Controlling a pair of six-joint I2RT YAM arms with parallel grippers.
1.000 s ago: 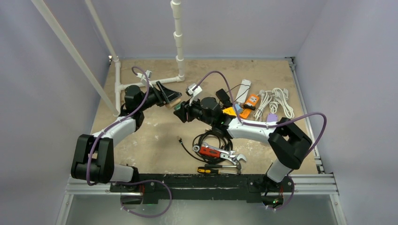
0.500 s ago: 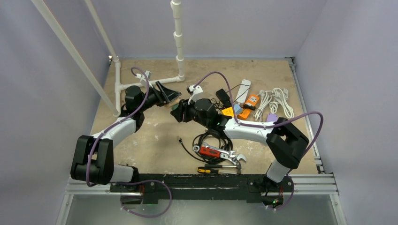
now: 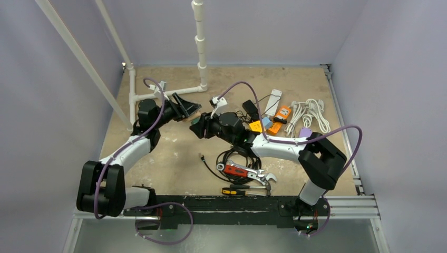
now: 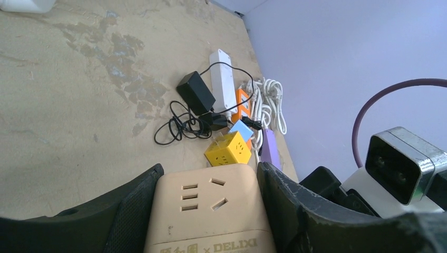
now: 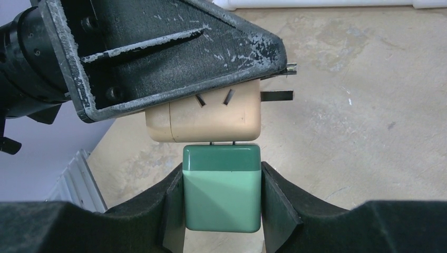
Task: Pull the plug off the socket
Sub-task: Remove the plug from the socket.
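Almost parting plug from socket

Judging the green plug (image 5: 221, 205) as light, rigid, glossy plastic, probably slippery on its smooth faces. Taking hold best across the two flat sides, squarely and well back from the pins. Expecting the beige socket (image 5: 203, 118) to be just as stiff and light, resisting only through friction on the pins (image 5: 233, 143). So favouring a straight pull along their axis and avoiding any twist that risks bending them.

Clamping the right end effector (image 5: 221, 174) at a middling width on the plug's sides, pads lying flat against the green shell. Pinching the left end effector (image 4: 210, 176) likewise on the socket, jaws bearing on opposite faces, holding it in the air above the tabletop (image 3: 174, 153).

Showing, in the right wrist view, only a thin gap between plug and socket, with two slim pins bridging it.
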